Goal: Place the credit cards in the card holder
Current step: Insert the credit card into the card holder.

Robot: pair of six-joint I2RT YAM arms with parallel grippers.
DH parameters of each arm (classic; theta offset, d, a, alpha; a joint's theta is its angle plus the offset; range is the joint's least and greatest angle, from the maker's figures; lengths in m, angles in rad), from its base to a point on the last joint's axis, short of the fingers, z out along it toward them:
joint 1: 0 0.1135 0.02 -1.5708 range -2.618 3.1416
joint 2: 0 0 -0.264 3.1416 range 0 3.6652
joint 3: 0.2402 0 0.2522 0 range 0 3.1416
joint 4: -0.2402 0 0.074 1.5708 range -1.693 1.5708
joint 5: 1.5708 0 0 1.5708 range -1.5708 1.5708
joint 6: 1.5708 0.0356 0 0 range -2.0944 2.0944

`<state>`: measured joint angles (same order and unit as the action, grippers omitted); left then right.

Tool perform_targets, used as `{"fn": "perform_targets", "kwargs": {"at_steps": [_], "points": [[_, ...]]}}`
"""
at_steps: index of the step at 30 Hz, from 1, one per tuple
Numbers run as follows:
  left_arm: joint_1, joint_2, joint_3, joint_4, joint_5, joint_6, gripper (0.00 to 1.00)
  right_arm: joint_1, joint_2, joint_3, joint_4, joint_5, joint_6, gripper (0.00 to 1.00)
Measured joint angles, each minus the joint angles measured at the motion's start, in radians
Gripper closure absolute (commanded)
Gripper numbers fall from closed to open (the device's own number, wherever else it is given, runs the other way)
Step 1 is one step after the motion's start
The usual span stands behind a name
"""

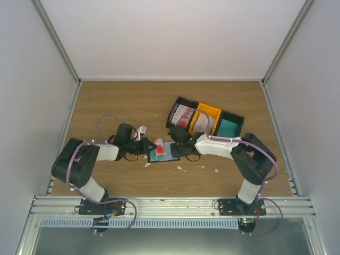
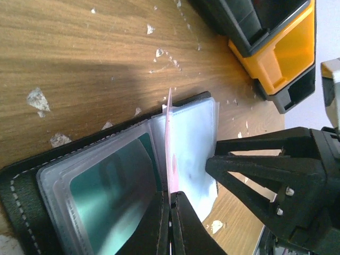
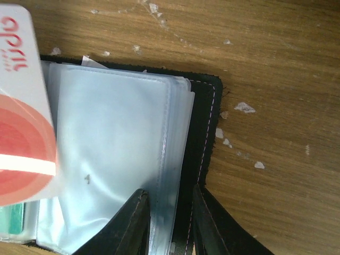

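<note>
Red-and-white card [image 2: 170,133], pinched in left gripper [image 2: 171,201], meets card holder [image 3: 205,133] held down by right gripper [image 3: 168,197]; sliding it into 1 clear sleeve [image 3: 111,138] likely comes next.

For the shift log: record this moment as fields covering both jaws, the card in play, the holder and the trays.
card holder: open on the wooden table; teal card in one sleeve
left jaws: shut on red-and-white card, which is tilted up with its lower edge at the sleeves
right jaws: part open on the card holder's right edge
trays: black and orange, beyond the card holder, cards inside
scraps: white, scattered on the table
</note>
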<state>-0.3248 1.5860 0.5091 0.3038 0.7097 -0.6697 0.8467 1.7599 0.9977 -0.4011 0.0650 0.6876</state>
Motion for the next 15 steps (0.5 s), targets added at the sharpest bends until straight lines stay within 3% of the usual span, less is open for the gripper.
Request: {"fn": "perform_targets", "kwargs": {"at_steps": [15], "points": [[-0.023,0.061,0.007,0.03,0.041,-0.021,1.0,-0.002,0.001,-0.006,0.019,-0.013,-0.002,0.74]]}}
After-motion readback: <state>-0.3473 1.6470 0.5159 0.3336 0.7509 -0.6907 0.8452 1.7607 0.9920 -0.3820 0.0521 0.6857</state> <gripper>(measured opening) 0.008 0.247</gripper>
